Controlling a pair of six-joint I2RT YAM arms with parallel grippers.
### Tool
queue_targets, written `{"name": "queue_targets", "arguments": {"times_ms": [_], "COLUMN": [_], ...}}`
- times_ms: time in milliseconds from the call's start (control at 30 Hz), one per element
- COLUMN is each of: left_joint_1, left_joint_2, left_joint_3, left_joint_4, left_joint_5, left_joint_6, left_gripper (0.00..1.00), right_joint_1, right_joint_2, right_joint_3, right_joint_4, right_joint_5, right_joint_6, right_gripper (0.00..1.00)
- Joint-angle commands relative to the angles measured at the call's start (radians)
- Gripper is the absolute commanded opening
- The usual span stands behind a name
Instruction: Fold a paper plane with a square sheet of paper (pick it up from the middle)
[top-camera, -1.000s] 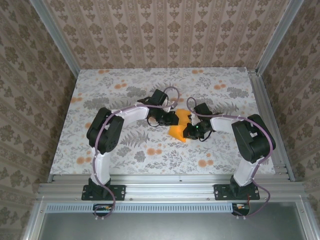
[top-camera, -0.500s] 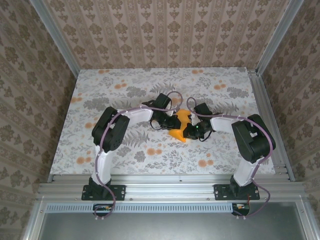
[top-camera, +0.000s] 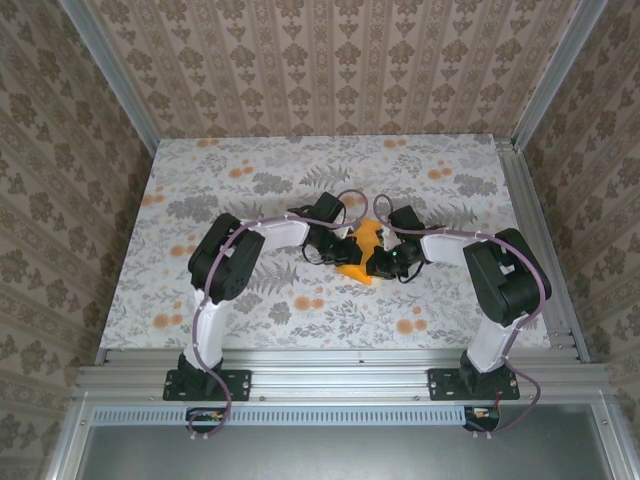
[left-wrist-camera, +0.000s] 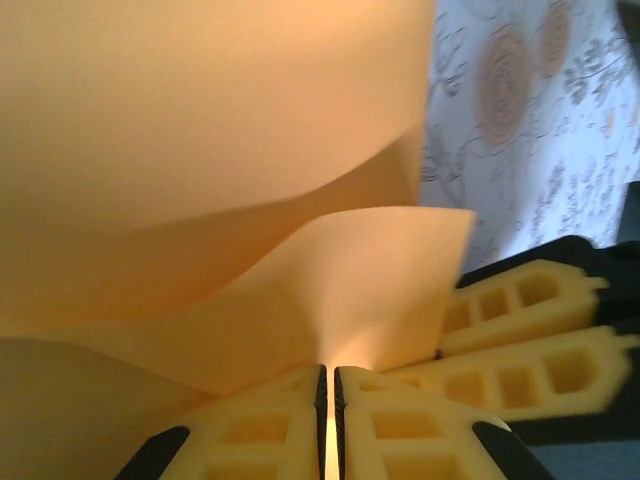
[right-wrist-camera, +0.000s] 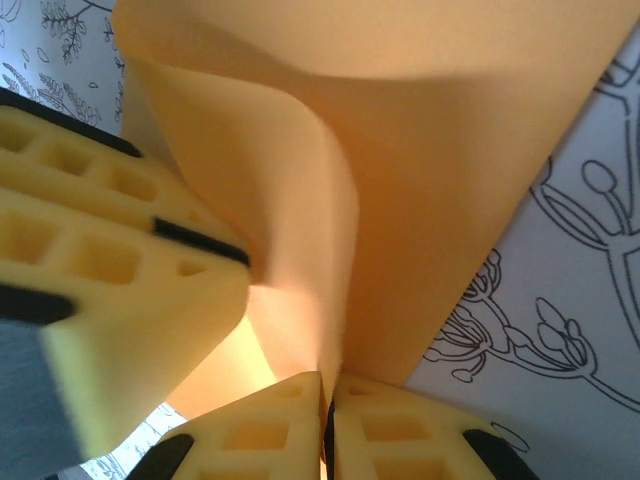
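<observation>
The left tool (left-wrist-camera: 328, 375) has swung in beside the right tool (right-wrist-camera: 327, 390) — both pinch the thin bright orange paper sheet (top-camera: 366, 238), buckling it foldward.

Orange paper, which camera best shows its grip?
Right wrist: close up, the orange paper is pinched in the right hand, the left hand clamping it alongside. Left wrist shows similar curled layers; top external, a small orange patch between both hands.

A floral-printed tabletop (top-camera: 250, 170) sits between patterned wallpaper walls (top-camera: 330, 60), with what looks like aluminium rails (top-camera: 340, 378) in front.
</observation>
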Motion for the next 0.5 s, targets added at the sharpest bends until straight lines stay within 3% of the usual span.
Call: {"name": "queue_targets", "arguments": {"times_ms": [0,267,467], "left_joint_1": [-0.003,-0.002,-0.001], "left_joint_2": [0.037,0.062,0.070], "left_joint_3": [-0.002,0.005,-0.002], "left_joint_4": [-0.052,-0.141,-0.147], "left_joint_5": [-0.035,-0.131,-0.139], "left_joint_6": [0.044,0.119,0.133], "left_gripper": [0.13,0.13,0.12], "right_joint_1": [0.011,0.010,0.002], "right_joint_2": [0.021,-0.026,-0.089], "right_joint_3": [-0.033,-0.033,-0.029], "right_joint_4": [-0.055,-0.072,-0.127], "right_joint_5": [0.073,0.079,0.104], "right_joint_6": [-0.001,0.006,-0.009], "right_gripper": [0.15,0.20,0.27]}}
